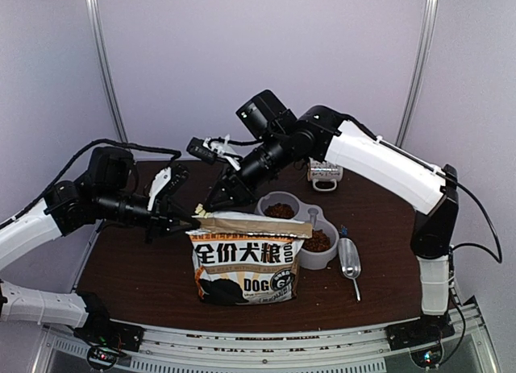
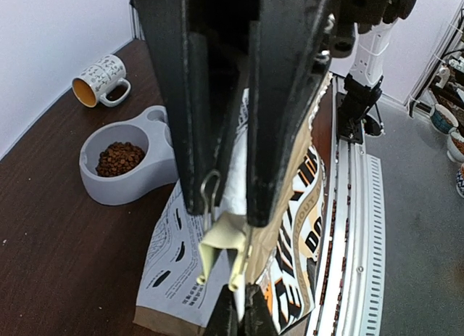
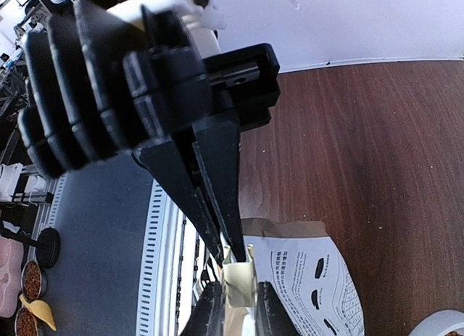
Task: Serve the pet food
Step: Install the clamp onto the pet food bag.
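The pet food is reddish-brown kibble (image 1: 280, 210) filling both wells of the grey double bowl (image 1: 300, 197); one heap (image 2: 119, 158) shows in the left wrist view. The printed "DOG" bag (image 1: 246, 264) stands upright at the table's front with its top folded over. A pale clip (image 2: 221, 238) sits on the top left corner of the bag. My right gripper (image 3: 238, 307) is shut on this clip (image 3: 241, 281) from above. My left gripper (image 2: 238, 310) comes in from the left and is pinched shut on the bag's top left corner. Both grippers (image 1: 193, 221) (image 1: 208, 207) meet at that corner.
A metal scoop (image 1: 350, 260) lies to the right of the bowl. A patterned mug (image 1: 325, 175) lies on its side at the back right, also seen as the mug (image 2: 101, 80) in the left wrist view. The table's front edge and rail run just below the bag.
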You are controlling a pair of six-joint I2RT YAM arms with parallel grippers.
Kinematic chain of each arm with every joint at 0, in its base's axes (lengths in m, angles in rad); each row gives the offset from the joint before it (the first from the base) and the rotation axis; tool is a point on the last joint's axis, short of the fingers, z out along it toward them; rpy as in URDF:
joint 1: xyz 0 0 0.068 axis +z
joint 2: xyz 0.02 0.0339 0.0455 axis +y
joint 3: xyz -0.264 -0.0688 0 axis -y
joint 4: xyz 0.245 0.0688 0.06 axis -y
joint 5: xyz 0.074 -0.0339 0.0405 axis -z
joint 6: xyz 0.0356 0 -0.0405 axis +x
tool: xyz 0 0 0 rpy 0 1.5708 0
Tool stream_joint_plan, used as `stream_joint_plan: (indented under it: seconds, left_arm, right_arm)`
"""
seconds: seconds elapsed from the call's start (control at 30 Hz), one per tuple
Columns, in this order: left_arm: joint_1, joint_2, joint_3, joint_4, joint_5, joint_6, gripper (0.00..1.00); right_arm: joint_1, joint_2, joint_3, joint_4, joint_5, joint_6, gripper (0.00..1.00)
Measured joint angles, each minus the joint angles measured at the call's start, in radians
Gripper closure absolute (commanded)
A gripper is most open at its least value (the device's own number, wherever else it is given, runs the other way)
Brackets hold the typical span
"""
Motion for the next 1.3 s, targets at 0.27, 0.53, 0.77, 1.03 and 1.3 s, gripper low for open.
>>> stream_joint_plan:
  seconds: [0.27,0.53,0.77,1.03,1.3]
  left_arm:
    - [0.0,0.011,0.026,-0.041,0.012,0.043,1.0]
    - [0.0,0.022,0.041,-0.06,0.02,0.063,1.0]
    - [0.0,0.02,0.041,-0.064,0.034,0.069,1.0]
    - [0.0,0.017,0.043,-0.072,0.037,0.086,1.0]
    - [0.0,0.018,0.069,-0.12,0.029,0.12,1.0]
  right_arm:
    - [0.0,0.02,0.023,-0.054,-0.032,-0.069,1.0]
    - [0.008,0.021,0.038,-0.079,0.005,-0.12,1.0]
    - [0.014,0.021,0.045,-0.096,0.046,-0.162,1.0]
    - [0.023,0.017,0.051,-0.125,0.084,-0.208,1.0]
    - [0.032,-0.008,0.038,-0.157,0.155,-0.25,1.0]
